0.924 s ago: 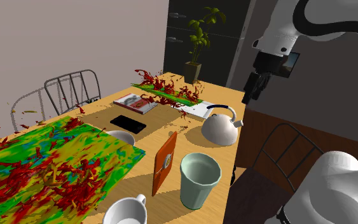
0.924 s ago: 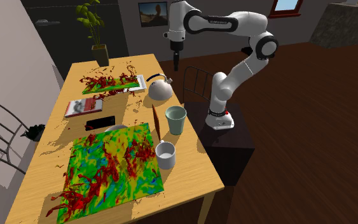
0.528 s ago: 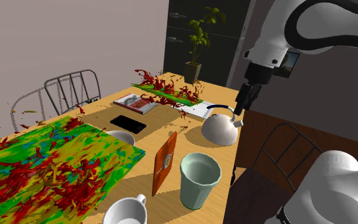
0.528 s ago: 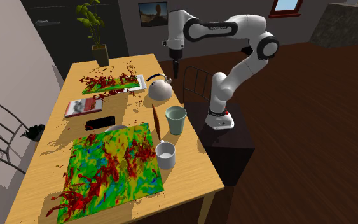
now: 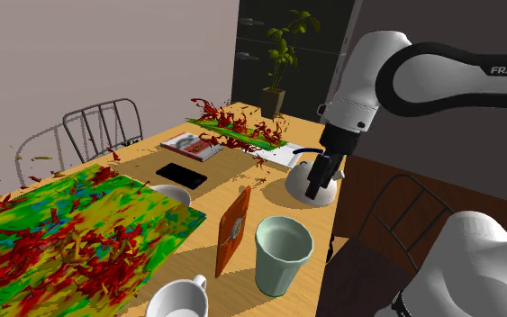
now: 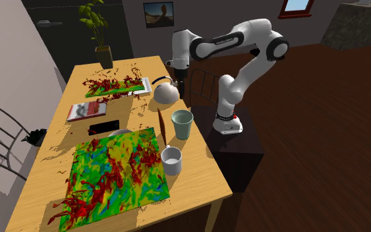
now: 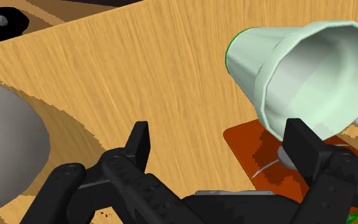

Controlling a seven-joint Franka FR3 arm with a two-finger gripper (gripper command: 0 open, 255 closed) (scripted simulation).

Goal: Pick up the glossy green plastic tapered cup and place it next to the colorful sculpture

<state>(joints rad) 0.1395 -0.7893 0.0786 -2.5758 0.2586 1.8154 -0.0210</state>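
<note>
My black fingers (image 7: 140, 141) stand spread and empty, just beside the white rounded kettle (image 7: 6, 153). The pale green tapered cup (image 7: 304, 70) stands upright on the wooden table (image 7: 139, 63) nearby, close to an upright orange board (image 5: 233, 230). I should centre over its rim and straddle one wall, sparing that board.

This is a dining room in a home. A long wooden table (image 6: 200, 188) stands beside a plain wall, with wire-backed chairs (image 5: 104, 126) drawn up to it. On it lie household things: a white teapot (image 6: 165, 94), a white mug (image 6: 171, 160), a pale green cup (image 6: 182, 124) and a magazine (image 6: 83, 111). A potted plant (image 5: 281, 54) stands at the table's far end, in front of what may be a tall dark cupboard (image 5: 256, 36), though it is too dim to be sure. The floor (image 6: 322, 145) is dark wood, a framed picture (image 6: 159, 13) hangs on the back wall, and a window (image 6: 296, 5) shows blue daylight.
</note>
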